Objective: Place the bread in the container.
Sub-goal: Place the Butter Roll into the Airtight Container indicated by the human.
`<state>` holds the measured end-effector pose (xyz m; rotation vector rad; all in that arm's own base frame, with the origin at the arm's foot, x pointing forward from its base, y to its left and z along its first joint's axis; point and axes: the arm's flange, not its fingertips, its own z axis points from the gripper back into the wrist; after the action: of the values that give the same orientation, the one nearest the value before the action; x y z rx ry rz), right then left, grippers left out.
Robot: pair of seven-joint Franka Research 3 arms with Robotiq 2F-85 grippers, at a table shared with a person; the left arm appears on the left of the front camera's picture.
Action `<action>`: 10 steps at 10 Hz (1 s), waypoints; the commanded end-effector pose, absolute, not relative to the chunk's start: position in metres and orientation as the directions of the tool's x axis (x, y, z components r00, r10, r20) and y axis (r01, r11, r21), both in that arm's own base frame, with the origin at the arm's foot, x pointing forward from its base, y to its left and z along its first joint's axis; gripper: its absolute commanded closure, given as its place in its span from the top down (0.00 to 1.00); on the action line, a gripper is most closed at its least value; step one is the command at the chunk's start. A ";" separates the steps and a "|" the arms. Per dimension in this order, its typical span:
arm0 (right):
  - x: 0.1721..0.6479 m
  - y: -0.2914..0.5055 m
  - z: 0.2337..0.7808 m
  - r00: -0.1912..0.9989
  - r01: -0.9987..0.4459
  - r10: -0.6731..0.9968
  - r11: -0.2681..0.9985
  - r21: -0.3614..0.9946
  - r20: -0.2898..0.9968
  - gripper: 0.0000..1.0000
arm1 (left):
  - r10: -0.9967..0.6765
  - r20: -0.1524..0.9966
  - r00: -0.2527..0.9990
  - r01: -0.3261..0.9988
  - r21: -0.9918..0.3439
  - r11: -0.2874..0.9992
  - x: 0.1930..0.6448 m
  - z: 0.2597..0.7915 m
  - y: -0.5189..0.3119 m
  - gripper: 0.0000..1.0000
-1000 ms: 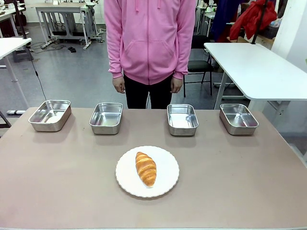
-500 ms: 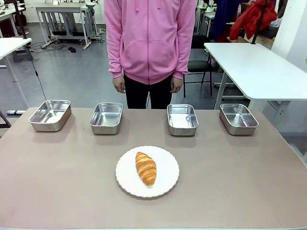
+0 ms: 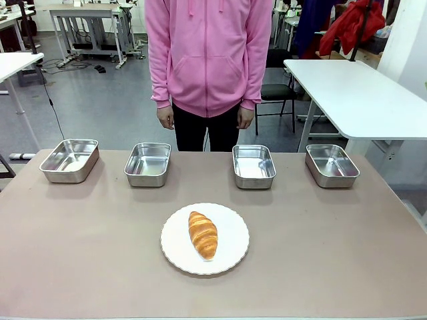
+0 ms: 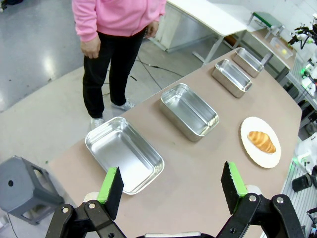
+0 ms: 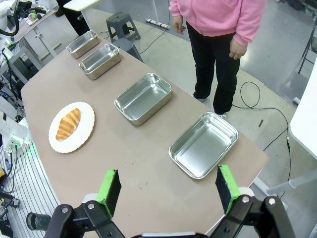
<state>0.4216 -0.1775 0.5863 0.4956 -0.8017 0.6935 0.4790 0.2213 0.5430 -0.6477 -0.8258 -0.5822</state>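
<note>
The bread (image 3: pixel 203 235), a golden-brown croissant, lies on a round white plate (image 3: pixel 233 257) at the table's front middle. Behind it stands a row of several empty steel pans; which one is the container I cannot tell. Two of them are the far-left pan (image 3: pixel 69 160) and the far-right pan (image 3: pixel 331 165). My left gripper (image 4: pixel 171 172) hangs open high above the left end, over a pan (image 4: pixel 124 151), with the bread (image 4: pixel 261 142) far off. Over the right end my right gripper (image 5: pixel 166 172) stands open near a pan (image 5: pixel 203 144), the bread (image 5: pixel 68 124) well away.
A person in a pink hoodie (image 3: pixel 208 53) stands at the far side of the table, both hands hanging down. A grey stool (image 4: pixel 22 188) sits on the floor beside the table's left end. Another white table (image 3: pixel 353 93) stands at the back right.
</note>
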 end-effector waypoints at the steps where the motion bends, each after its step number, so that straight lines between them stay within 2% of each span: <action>1: 0.421 -0.176 0.588 0.494 -0.726 0.370 0.673 0.140 0.787 1.00 | -0.212 0.817 0.537 0.698 -0.288 0.655 0.478 0.544 0.222 1.00; 10: 0.421 -0.176 0.588 0.494 -0.726 0.370 0.673 0.140 0.787 1.00 | -0.212 0.817 0.537 0.698 -0.288 0.655 0.478 0.544 0.222 1.00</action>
<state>0.4216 -0.1775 0.5863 0.4956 -0.8017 0.6935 0.4790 0.2213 0.5430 -0.6477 -0.8258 -0.5822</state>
